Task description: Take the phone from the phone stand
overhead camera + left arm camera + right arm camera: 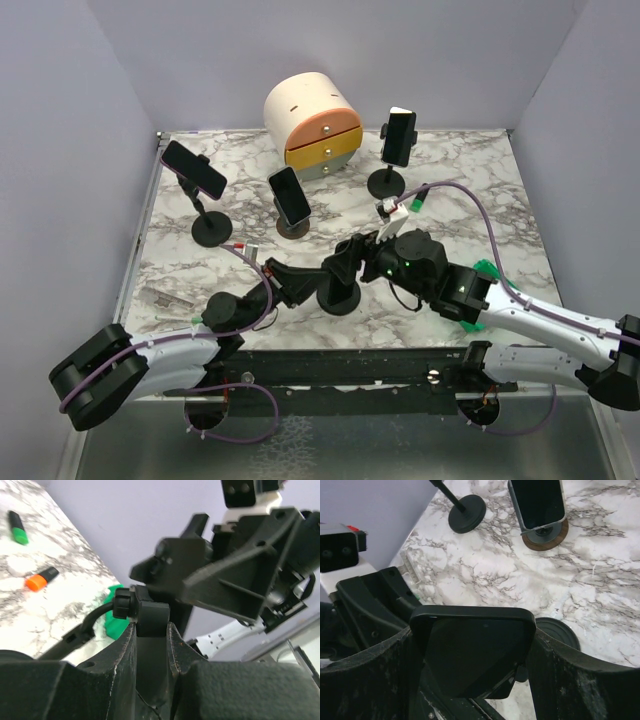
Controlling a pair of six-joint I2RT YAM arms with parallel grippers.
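**Phone gripped, stand braced: where the pull could fail**

On the marble table [470,190] our phone stand [150,617] is the nearest one, its round base [340,298] sitting between the two arms. The largest risk, as we judge it, is that the whole stand comes along with the phone. The left gripper [288,280] is narrowed onto the stand's neck, with a pad pressing each side. That hold is well above the base, so a hard or slanted pull could tip or pivot the stand instead of freeing the phone.

The phone [472,650] sits at the top of the stand in its cradle. The right gripper [353,252] is spread wide and closed on the phone's two side edges. We cannot see how the cradle grips the back. If it clamps tightly, the pads may slide along the smooth case, and the phone could stay put or spring loose and drop.

The two grippers are also working very close together. A twist by either one while the phone is lifted could knock them against each other and break one of the holds.

The smallest concern is the green marker [19,527] and the orange-capped one [42,578] lying farther out. A wide swing with the freed phone could sweep them aside.
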